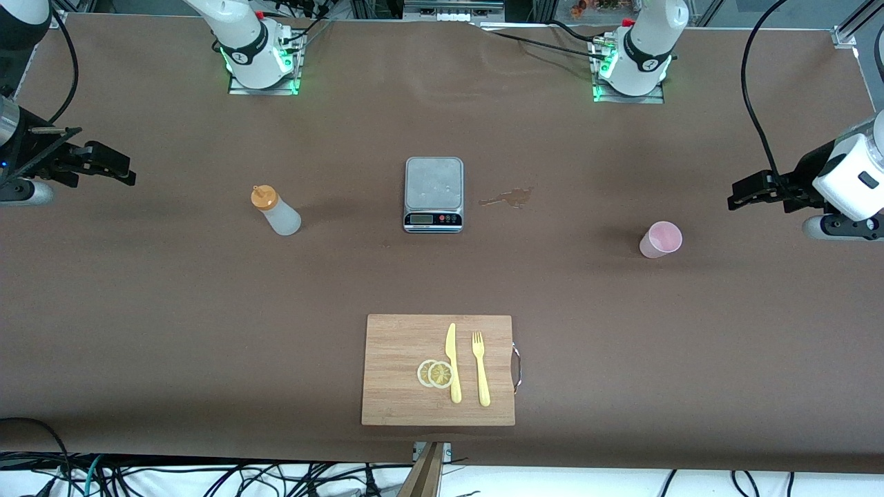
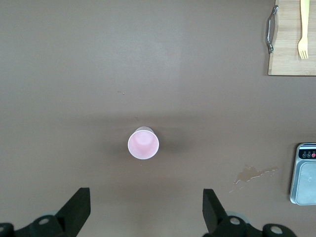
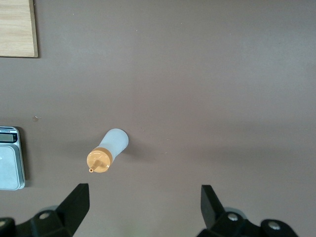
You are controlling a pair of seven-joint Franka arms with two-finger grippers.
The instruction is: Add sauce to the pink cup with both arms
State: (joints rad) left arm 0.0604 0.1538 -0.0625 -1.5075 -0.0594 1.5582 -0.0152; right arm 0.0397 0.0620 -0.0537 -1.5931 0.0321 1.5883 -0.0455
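Observation:
The sauce bottle [image 1: 276,210], translucent white with an orange nozzle cap, stands upright on the brown table toward the right arm's end; it also appears in the right wrist view [image 3: 109,150]. The pink cup [image 1: 660,239] stands upright and empty toward the left arm's end, and the left wrist view shows its open mouth [image 2: 143,144]. My right gripper [image 1: 124,169] [image 3: 144,192] hangs open in the air over the table's edge at its own end, apart from the bottle. My left gripper [image 1: 733,195] [image 2: 146,197] hangs open over its own end, apart from the cup. Neither holds anything.
A steel scale [image 1: 433,194] sits mid-table between bottle and cup, with a brownish spill stain [image 1: 507,198] beside it. Nearer the front camera lies a wooden cutting board [image 1: 414,400] carrying a yellow knife [image 1: 452,362], a fork [image 1: 481,369] and two lemon slices [image 1: 435,373].

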